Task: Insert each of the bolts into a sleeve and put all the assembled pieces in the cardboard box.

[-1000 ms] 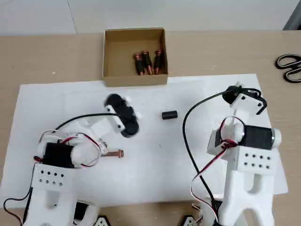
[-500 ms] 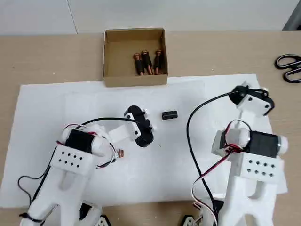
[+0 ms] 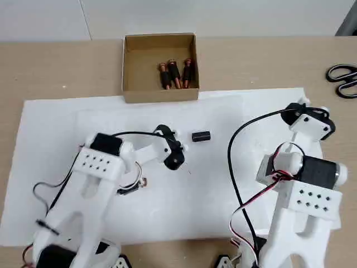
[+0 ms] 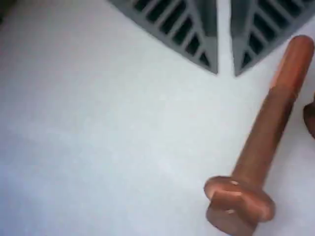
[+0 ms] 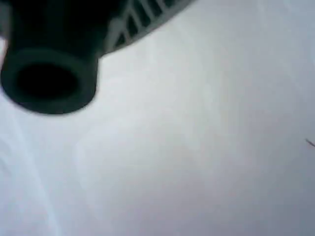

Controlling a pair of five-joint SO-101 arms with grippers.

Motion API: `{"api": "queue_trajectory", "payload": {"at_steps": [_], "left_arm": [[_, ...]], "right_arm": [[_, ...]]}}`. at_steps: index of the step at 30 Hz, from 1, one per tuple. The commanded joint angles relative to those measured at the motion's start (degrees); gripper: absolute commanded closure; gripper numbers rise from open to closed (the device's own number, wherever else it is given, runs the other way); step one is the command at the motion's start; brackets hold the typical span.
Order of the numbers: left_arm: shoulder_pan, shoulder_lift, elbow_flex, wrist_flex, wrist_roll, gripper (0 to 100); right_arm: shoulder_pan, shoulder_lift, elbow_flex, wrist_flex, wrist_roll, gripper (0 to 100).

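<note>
From where I stood, the left gripper (image 4: 224,64) hung low over the white sheet (image 3: 223,190). Its two ribbed grey fingers (image 4: 192,29) were drawn almost together, with a thin slit between them and nothing caught in it. The copper bolt (image 4: 263,142) lay flat on the sheet just beside those fingertips, not touching them. Its plain end was the nearer to the tips and its flanged head pointed away from them. In the high view the bolt sat on the arm's base side of the gripper, half tucked under the arm's wiring.

A second sleeve (image 3: 201,136), short and black, lay on its side on the sheet close to the left gripper. It was between the two grippers and a good deal nearer to the left one.

The right gripper (image 3: 292,114) was well off to the far side of that loose piece, above the edge of the sheet. It was clenched on a black sleeve (image 5: 49,81), whose open bore faced the wrist camera, with a ribbed finger right against it.

The cardboard box (image 3: 131,67) stood on the table (image 3: 56,61) beyond the left gripper, past the sheet's far edge and well apart from the right gripper. Three assembled pieces (image 3: 175,73) lay side by side inside it, toward one wall. A pair of scissors (image 3: 343,78) lay on the bare table out past the right gripper.
</note>
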Motion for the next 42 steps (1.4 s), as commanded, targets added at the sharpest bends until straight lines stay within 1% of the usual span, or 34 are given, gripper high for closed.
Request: {"api": "queue_trajectory", "payload": {"at_steps": [1, 5, 8, 13, 17, 20, 25, 38, 42], "left_arm": [[0.4, 5.0, -2.9, 0.8, -4.5, 99], [0.4, 9.8, -4.4, 0.9, -7.8, 99], [-0.4, 10.1, -6.5, 2.1, -10.3, 99], [-1.5, 10.5, -7.1, 1.8, -13.5, 91], [-1.3, 10.6, -7.0, 1.7, -14.4, 91], [-1.5, 10.6, -6.9, 1.8, -16.9, 91], [-1.5, 10.7, -6.5, 0.2, -17.2, 91], [-1.1, 10.7, -0.5, -6.9, -18.5, 91], [-1.1, 15.0, -0.5, -8.9, -18.5, 91]], "right_arm": [[0.5, -1.5, 0.0, -0.5, 0.4, 99.5], [0.5, -1.5, 0.0, -0.5, 0.5, 99.5], [0.5, -1.5, 0.0, -0.5, 0.5, 99.5], [0.5, -1.5, 0.0, -0.7, 0.5, 99.5], [0.5, -1.5, 0.0, -0.7, 0.4, 99.5], [0.5, -1.5, 0.0, -0.8, 0.4, 99.5], [0.5, -1.5, 0.0, -0.9, 0.4, 99.5], [0.5, -1.5, 0.0, -1.0, 0.2, 99.5], [0.4, -1.5, 0.0, -1.0, 0.2, 99.5]]}}
